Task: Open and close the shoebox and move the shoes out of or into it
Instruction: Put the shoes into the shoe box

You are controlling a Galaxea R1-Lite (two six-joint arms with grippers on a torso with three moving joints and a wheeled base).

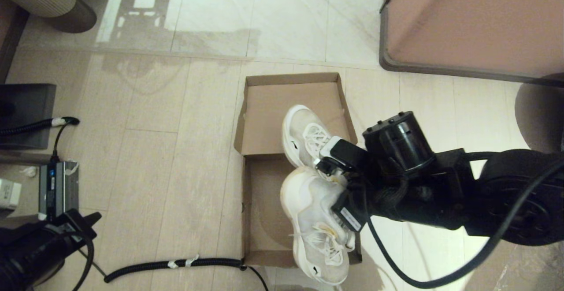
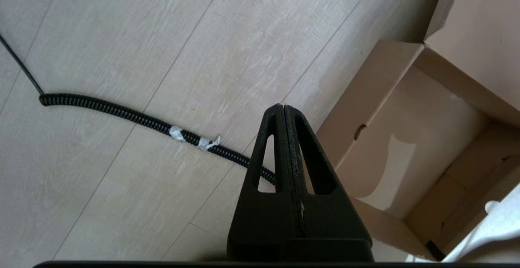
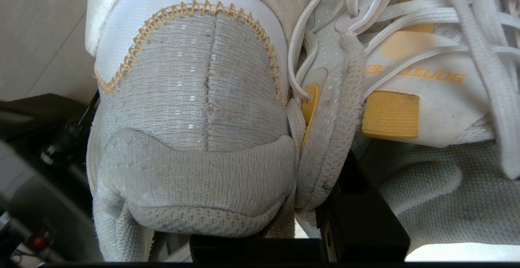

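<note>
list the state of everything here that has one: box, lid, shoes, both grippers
shoebox: open, on the floor
lid: folded back flat, inside up
shoes: pinched together at their collars, held over the box
right gripper: shut on the shoes
left gripper: shut, holding nothing, beside the box

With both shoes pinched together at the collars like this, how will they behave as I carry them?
The shoes will probably dangle and swing: the right gripper pinches only soft knit collars. The padded fabric looks compressible, so one shoe may slip out. Loose laces could snag on the shoebox wall.
</note>
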